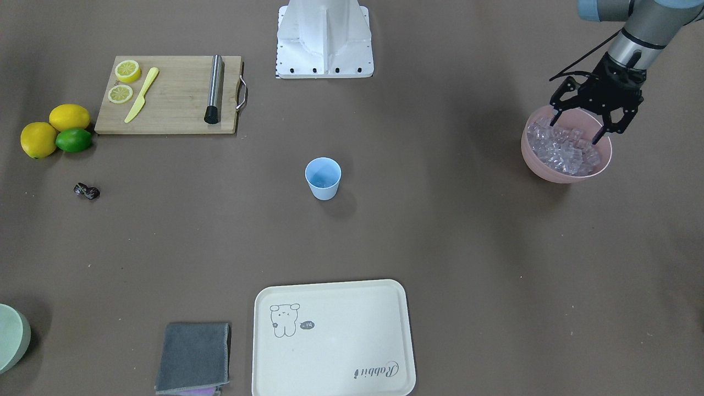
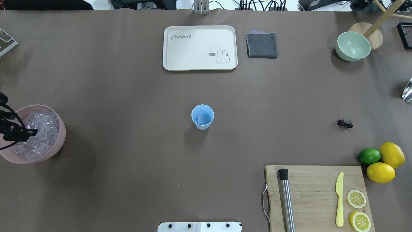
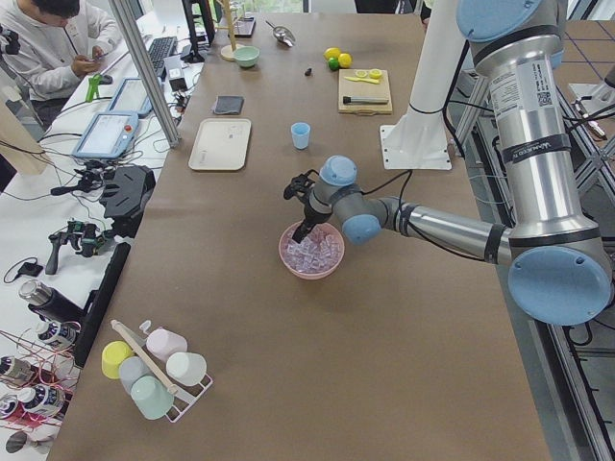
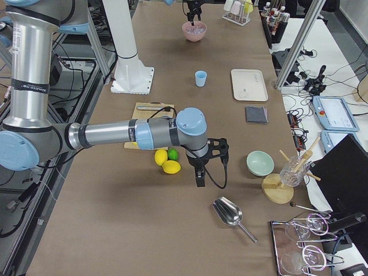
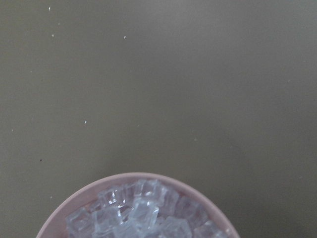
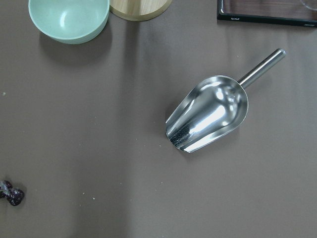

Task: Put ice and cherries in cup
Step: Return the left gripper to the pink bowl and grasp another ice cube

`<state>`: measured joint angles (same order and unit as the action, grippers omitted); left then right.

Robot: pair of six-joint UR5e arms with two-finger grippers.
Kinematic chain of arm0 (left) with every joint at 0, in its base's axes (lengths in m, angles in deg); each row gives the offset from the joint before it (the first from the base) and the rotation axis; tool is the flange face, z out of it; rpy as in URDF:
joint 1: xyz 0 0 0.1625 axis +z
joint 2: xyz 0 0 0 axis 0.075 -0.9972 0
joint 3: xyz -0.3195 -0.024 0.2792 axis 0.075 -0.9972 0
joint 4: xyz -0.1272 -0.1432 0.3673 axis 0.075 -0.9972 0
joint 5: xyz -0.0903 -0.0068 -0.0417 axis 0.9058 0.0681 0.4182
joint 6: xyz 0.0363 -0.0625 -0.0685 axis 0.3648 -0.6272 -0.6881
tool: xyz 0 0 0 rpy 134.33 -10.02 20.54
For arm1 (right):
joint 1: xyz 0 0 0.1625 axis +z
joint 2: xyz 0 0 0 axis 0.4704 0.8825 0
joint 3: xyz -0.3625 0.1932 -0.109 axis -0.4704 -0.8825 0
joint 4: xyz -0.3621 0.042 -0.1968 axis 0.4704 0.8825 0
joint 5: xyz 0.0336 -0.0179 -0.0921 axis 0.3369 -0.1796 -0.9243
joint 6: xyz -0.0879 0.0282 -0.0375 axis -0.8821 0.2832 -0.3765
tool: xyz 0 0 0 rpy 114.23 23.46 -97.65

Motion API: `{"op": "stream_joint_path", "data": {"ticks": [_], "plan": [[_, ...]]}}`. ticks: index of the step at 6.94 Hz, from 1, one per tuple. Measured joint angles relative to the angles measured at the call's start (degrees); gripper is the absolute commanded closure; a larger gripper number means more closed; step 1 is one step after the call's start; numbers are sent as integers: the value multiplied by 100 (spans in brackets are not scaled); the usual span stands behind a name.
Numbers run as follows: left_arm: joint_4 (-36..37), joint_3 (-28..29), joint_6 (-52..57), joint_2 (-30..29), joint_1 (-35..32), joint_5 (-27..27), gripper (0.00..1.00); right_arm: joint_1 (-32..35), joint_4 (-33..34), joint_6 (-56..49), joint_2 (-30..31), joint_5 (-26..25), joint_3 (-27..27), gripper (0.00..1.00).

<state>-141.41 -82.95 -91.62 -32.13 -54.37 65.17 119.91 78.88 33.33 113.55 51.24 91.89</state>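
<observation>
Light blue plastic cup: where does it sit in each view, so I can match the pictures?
Exterior front-facing: the light blue plastic cup is at centre.
Overhead exterior: cup at centre.
Exterior left: cup in the upper middle.
Exterior right: cup in the upper middle.
Left wrist-mounted: not in it.
Right wrist-mounted: not in it.
Shared landmark: the cream rectangular tray, seen with the cup in all four exterior views.

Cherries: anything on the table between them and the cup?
Nothing visible. In the overhead view only bare table lies between the cherries and the cup. The lime, the lemons and the cutting board sit off that line, on the robot's side of it.
</observation>
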Motion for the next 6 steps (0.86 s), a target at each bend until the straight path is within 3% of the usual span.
{"op": "stream_joint_path", "data": {"ticks": [1, 3, 5, 6], "plan": [[-302, 174, 486, 110, -1, 53, 4, 0, -4, -2, -4, 0, 0, 0], [-433, 276, 1283, 229, 15, 149, 31, 0, -6, -3, -6, 0, 0, 0], [-444, 313, 1627, 335, 73, 150, 45, 0, -5, -3, -7, 0, 0, 0], [-445, 322, 1691, 379, 115, 134, 48, 0, -1, -3, -7, 0, 0, 0]]}}
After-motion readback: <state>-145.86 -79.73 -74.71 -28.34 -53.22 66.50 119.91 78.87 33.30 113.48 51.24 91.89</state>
